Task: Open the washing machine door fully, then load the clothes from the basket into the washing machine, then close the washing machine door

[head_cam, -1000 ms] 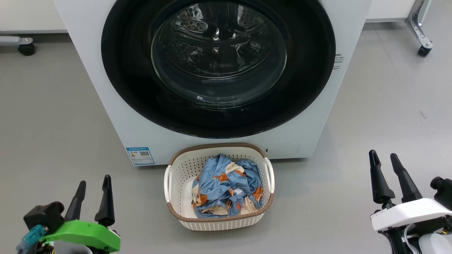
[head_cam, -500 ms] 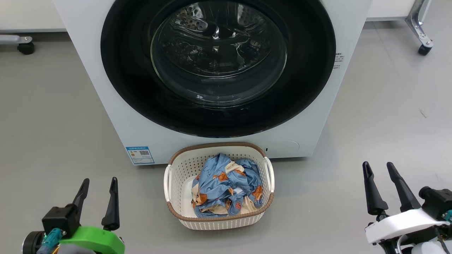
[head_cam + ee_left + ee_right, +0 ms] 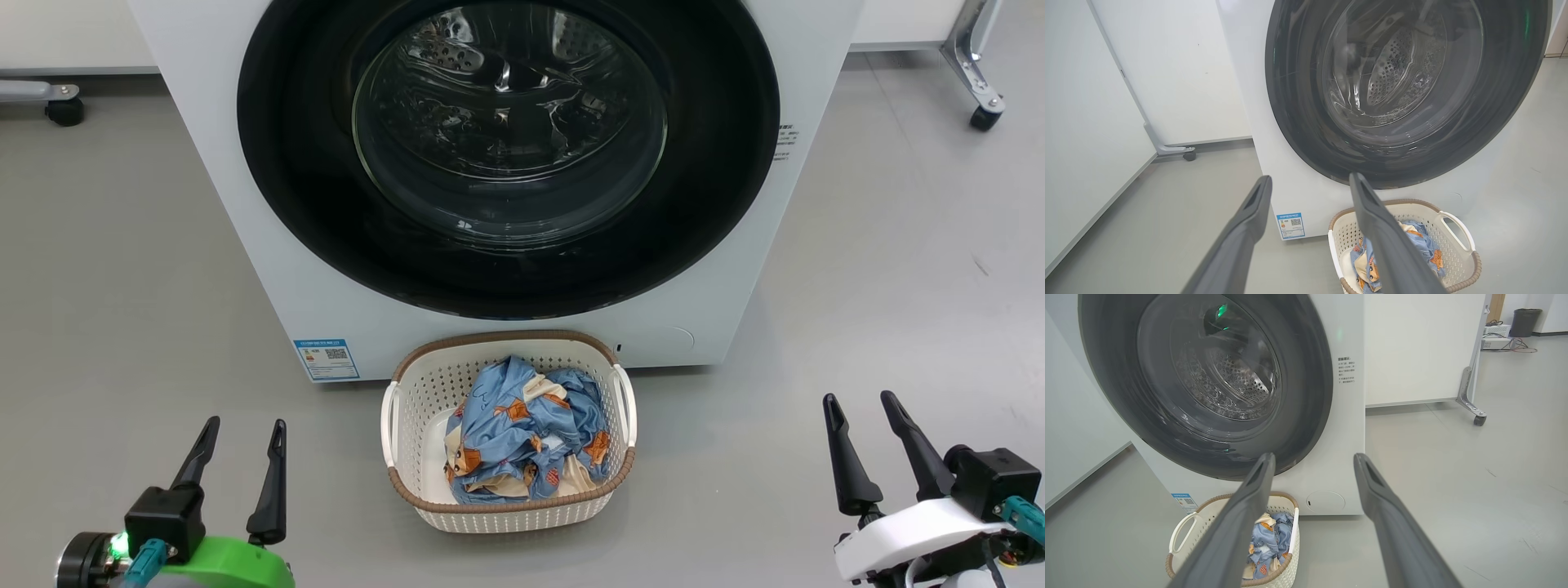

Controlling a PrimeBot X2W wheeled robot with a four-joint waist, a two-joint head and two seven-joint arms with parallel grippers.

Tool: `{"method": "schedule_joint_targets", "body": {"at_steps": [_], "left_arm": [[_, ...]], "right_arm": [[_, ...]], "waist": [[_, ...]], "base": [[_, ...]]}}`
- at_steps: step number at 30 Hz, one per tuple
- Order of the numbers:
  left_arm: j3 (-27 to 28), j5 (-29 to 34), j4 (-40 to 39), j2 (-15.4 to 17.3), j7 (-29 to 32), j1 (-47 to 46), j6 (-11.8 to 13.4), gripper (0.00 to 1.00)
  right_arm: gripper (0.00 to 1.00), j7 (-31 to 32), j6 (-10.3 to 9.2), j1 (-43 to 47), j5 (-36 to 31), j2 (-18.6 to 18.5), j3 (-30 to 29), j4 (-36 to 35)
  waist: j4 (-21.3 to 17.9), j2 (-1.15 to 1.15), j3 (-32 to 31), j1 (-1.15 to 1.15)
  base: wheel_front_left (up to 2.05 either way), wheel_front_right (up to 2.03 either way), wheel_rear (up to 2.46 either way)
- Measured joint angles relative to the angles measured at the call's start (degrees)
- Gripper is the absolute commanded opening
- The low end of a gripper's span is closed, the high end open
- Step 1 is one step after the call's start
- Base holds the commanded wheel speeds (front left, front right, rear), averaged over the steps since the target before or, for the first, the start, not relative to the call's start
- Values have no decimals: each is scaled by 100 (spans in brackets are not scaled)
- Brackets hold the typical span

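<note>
Hovering with left gripper (image 3: 246,425) and right gripper (image 3: 859,398) spread and empty, and might bump the basket (image 3: 424,384), bottom middle, going for the shut washing machine door (image 3: 506,139).

The left gripper (image 3: 247,423) hangs low at the robot's left side, its two long dark fingers (image 3: 268,490) spread wide, pointing forward with nothing between them. They rise from a green wrist shell (image 3: 233,567), with a black block (image 3: 163,514) mounted beside it and a small green light (image 3: 121,543) glowing on the wrist. The right gripper (image 3: 859,398) is held low on the other side, jaws just as wide and empty, tips leaning slightly toward the left, on a white wrist shell (image 3: 906,535). The two grippers are well apart.
</note>
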Motion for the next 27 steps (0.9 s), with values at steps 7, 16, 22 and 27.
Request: {"method": "schedule_joint_targets", "body": {"at_steps": [7, 16, 22, 27], "left_arm": [[1, 1, 23, -1, -1, 19, 0, 100], [10, 47, 63, -9, -1, 19, 0, 100], [13, 47, 77, -23, -1, 19, 0, 100], [23, 48, 76, -26, -1, 19, 0, 100]], "right_arm": [[100, 1, 0, 1, 29, 2, 55, 127], [100, 1, 0, -2, 30, -1, 56, 180], [100, 1, 0, -5, 30, -15, 64, 203], [100, 1, 0, -9, 31, -22, 66, 203]], "waist": [[3, 0, -7, 0], [1, 0, -14, 0], [6, 0, -17, 0], [11, 0, -15, 0]], "base": [[0, 0, 0], [0, 0, 0], [0, 0, 0], [-3, 10, -7]]}}
